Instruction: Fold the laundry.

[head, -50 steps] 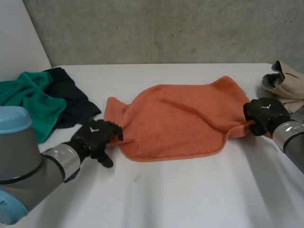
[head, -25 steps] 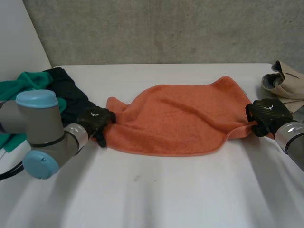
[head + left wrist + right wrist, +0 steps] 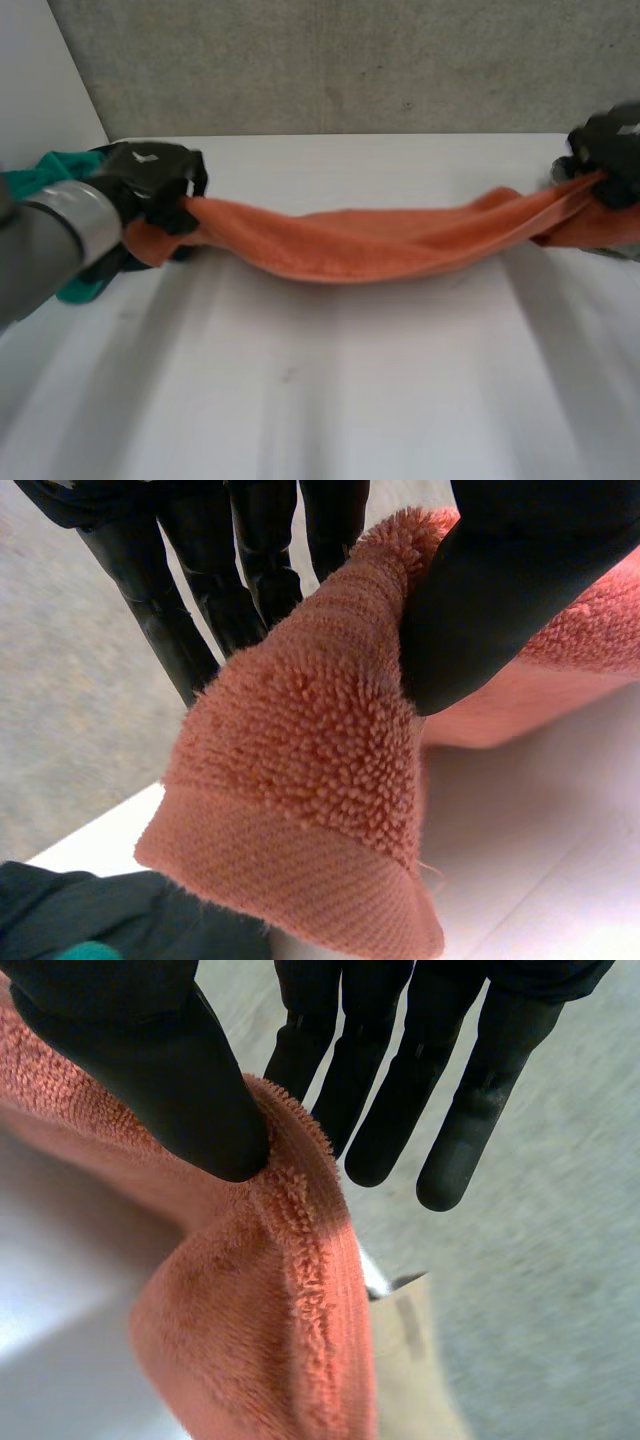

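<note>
An orange towel (image 3: pixel 380 245) hangs stretched between my two hands above the white table (image 3: pixel 330 400), sagging in the middle. My left hand (image 3: pixel 150 175) pinches the towel's left corner. In the left wrist view that corner (image 3: pixel 300 800) is squeezed between the thumb (image 3: pixel 500 590) and the fingers (image 3: pixel 200 600). My right hand (image 3: pixel 610 150) grips the right corner. The right wrist view shows the thumb (image 3: pixel 170 1080) pressing the orange towel (image 3: pixel 270 1320) against the fingers (image 3: pixel 400 1100).
A green cloth (image 3: pixel 60 170) and a dark cloth (image 3: pixel 110 915) lie heaped at the table's left, just behind and below my left hand. A beige garment (image 3: pixel 420 1360) lies at the table's right edge under my right hand.
Both hands have risen and moved apart, lifting the towel off the table and pulling it taut. The left hand has closed on the towel's left corner.
</note>
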